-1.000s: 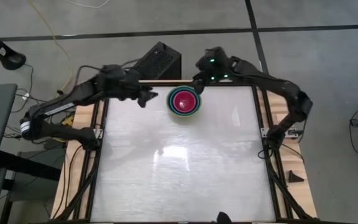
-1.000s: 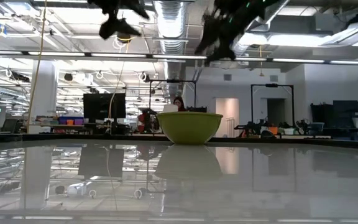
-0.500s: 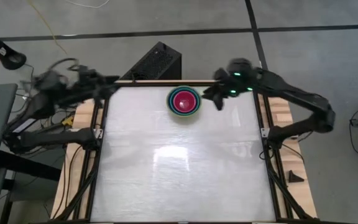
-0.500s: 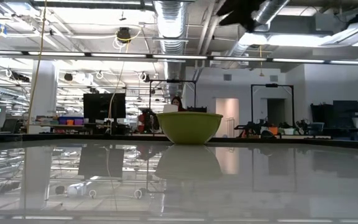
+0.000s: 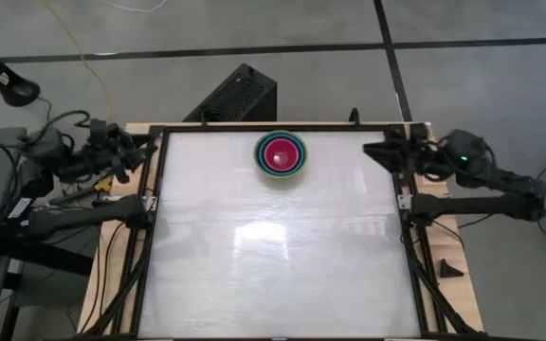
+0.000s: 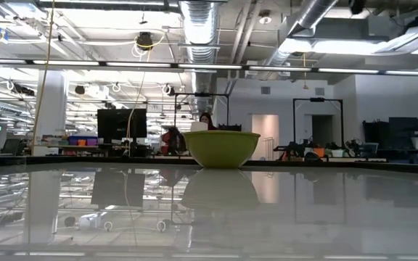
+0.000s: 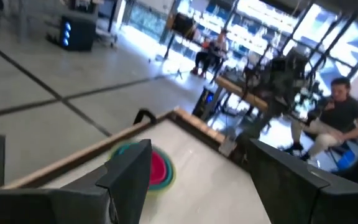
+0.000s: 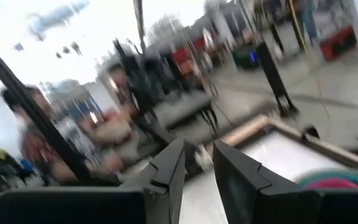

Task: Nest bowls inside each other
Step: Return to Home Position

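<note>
The bowls (image 5: 282, 154) stand nested in one stack near the middle of the table's far edge. The magenta-pink one is innermost, with green, teal and light blue rims around it. From the low view only the olive-green outer bowl (image 6: 221, 148) shows, resting on its base. My left gripper (image 5: 148, 152) hangs open at the table's far left edge, pointing level toward the stack (image 7: 160, 169). My right gripper (image 5: 368, 150) is at the far right edge, also level, with a narrow gap between its fingers (image 8: 169, 168). The stack (image 8: 331, 182) lies beyond it. Neither gripper touches anything.
The white tabletop (image 5: 273, 256) sits inside a black frame. A black box (image 5: 240, 95) stands on the floor behind the far edge. People sit in the room beyond, one of them (image 7: 344, 118) in the left wrist view.
Both arms have drawn back from beside the stack at the far edge. The left gripper went toward the table's left edge and the right toward its right edge. Both rose out of the low view. The nested bowls have stayed where they were.
</note>
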Controlling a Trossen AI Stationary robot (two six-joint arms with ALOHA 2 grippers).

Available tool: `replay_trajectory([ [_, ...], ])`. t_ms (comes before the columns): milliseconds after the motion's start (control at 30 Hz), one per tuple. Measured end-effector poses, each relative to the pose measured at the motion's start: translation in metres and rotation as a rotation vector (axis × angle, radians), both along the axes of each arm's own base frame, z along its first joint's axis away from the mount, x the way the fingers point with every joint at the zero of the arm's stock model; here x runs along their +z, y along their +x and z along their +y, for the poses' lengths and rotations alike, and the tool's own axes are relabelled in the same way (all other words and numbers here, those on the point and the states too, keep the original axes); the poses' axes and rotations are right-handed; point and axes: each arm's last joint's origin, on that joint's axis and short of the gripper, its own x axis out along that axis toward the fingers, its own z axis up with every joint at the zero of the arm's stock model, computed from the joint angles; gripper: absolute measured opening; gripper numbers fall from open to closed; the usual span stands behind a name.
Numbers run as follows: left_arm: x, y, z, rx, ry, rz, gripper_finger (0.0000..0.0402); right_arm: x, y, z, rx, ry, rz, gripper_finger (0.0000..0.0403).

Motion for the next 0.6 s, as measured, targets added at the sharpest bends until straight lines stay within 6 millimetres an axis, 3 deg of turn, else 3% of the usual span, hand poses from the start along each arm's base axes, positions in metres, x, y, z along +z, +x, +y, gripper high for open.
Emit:
replay_trajectory([
  [200,-0.042,0.006,0.001,-0.045,-0.055,0.012,0.0249,-0.023,-0.02,0.015,-0.037,-0.021,-0.103,0.0119],
  [433,-0.092,0.01,0.002,-0.095,-0.072,-0.194,0.0249,-0.055,-0.028,0.022,-0.051,-0.031,-0.107,0.0119],
  [600,-0.122,0.006,0.0,-0.119,-0.083,-0.284,0.0249,-0.072,-0.032,0.026,-0.042,-0.067,-0.209,0.0119],
])
